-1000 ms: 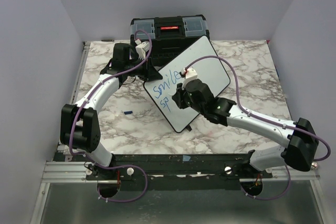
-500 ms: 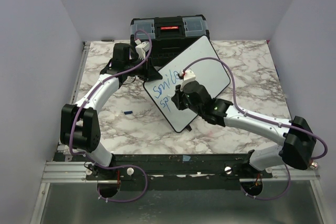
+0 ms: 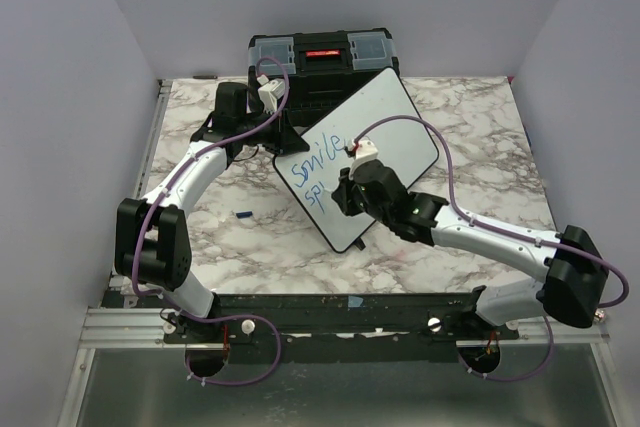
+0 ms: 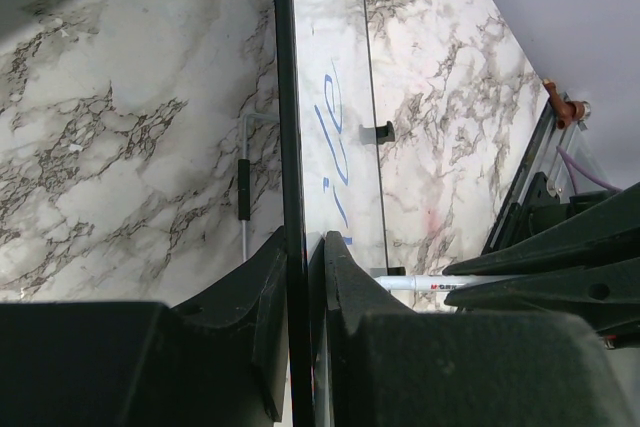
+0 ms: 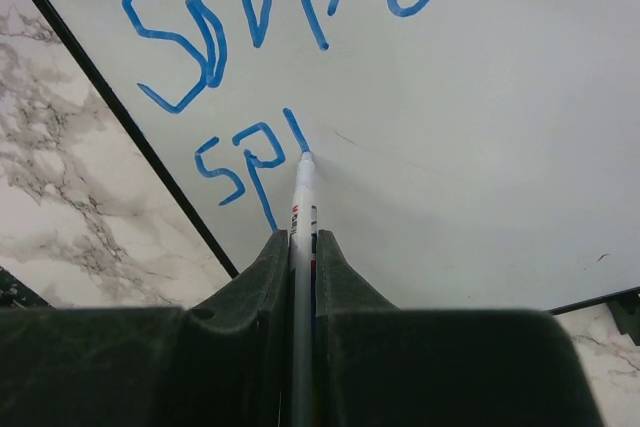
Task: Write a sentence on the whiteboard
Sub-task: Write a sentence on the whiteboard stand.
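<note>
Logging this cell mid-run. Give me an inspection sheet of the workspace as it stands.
Surface: marble table.
Job's things: whiteboard tilted, gripped at its rim; sentence unfinished, blue "Smile", then "sp" and one stroke.
Clutter: black toolbox at the far edge; small blue object on the table, left of the board.
Hands: left hand shut on the whiteboard rim; right hand shut on a marker, tip on the board.
Cables: purple cables along both arms, one arching over the board.
Surroundings: lilac walls; metal rail at the near edge.
</note>
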